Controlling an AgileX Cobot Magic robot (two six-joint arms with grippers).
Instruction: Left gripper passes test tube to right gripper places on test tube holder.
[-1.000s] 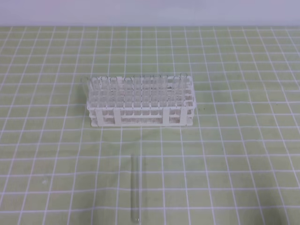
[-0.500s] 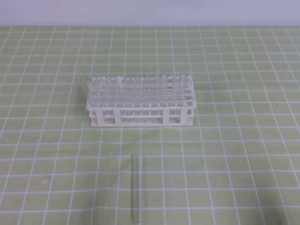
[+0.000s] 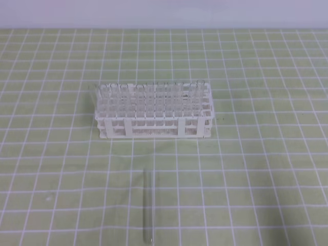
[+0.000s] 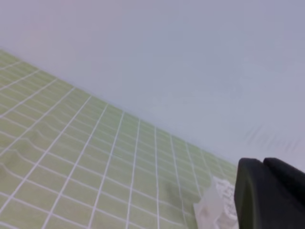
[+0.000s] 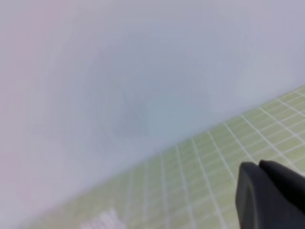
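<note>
— What lies nearest, taking the test tube holder (image 3: 152, 110) as the mark?

— Item one: the test tube (image 3: 148, 206), flat on the green gridded cloth (image 3: 266, 169), on the near side of the holder and well apart from it. It lies lengthwise toward the holder, its round end close to the bottom edge of the high view. Nothing of mine touches it.

— And the holder itself?

— Item two: white lattice rack, upright on the cloth, long side facing the camera.

— Beyond it?

— Item three: more gridded cloth, then a pale wall (image 3: 164, 13) behind the holder.

— Your tools?

— Item four: my left gripper (image 4: 271, 195), jaws together, empty, raised off the cloth with a corner of the holder just beside it in my left wrist view. Item five: my right gripper (image 5: 269, 198), jaws together, empty, the holder only a blurred white patch low at the left.
</note>
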